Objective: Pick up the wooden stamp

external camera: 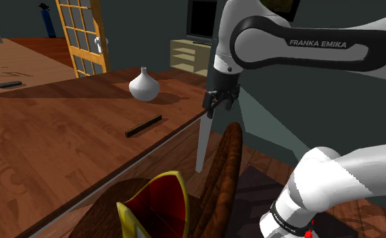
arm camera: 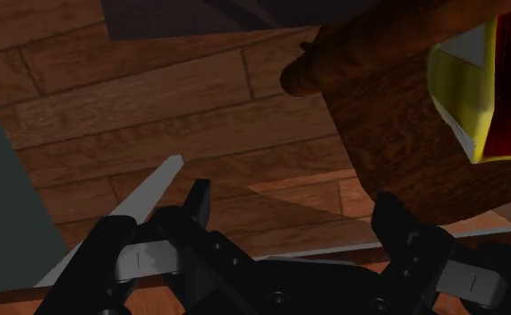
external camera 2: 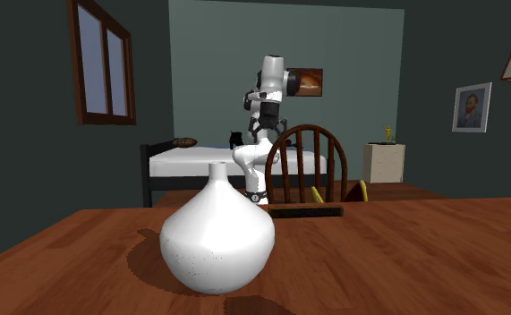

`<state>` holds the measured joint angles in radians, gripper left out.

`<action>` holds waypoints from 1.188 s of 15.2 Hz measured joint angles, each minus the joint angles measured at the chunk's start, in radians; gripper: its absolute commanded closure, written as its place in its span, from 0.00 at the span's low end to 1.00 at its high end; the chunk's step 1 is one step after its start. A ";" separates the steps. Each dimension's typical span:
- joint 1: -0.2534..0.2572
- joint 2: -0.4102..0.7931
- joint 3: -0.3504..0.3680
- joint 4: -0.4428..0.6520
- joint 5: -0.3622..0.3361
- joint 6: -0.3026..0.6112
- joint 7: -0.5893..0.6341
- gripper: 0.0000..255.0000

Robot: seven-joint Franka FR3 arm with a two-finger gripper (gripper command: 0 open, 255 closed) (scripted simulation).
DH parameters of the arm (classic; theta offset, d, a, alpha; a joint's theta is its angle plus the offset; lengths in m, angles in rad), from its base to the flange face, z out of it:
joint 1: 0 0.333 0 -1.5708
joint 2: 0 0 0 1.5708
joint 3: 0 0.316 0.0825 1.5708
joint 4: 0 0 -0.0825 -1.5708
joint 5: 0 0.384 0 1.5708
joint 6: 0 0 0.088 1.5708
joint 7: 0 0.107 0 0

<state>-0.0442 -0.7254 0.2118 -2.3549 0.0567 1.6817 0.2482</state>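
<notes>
The gripper (external camera: pixel 220 108), released with fingers apart, is hanging just past the table's (external camera: pixel 42 155) arm-side edge. The stamp (external camera: pixel 142 126), a dark bar, is lying near that edge, short of the white vase (external camera: pixel 145 84). The approach is calling for centring above the bar and closing across its narrow width; its dark render is hiding material and surface detail.

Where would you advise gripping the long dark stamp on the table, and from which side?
Probably at its middle, from straight above, with the gripper closing across the narrow width: the stamp lies flat on the table, long and slim, both long sides free.
</notes>
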 measured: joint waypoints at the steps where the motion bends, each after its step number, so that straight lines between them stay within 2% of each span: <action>1: -0.010 0.028 0.028 0.011 0.013 0.017 0.057 0.00; 5: -0.054 0.146 0.137 0.059 0.051 0.087 0.288 0.00; 9: -0.108 0.287 0.233 0.134 0.051 0.151 0.514 0.00; 13: -0.161 0.452 0.321 0.249 0.009 0.190 0.754 0.00; 18: -0.195 0.685 0.394 0.408 -0.101 0.229 1.064 0.00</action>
<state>-0.2391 -0.0399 0.6063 -1.9470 -0.0442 1.9107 1.3123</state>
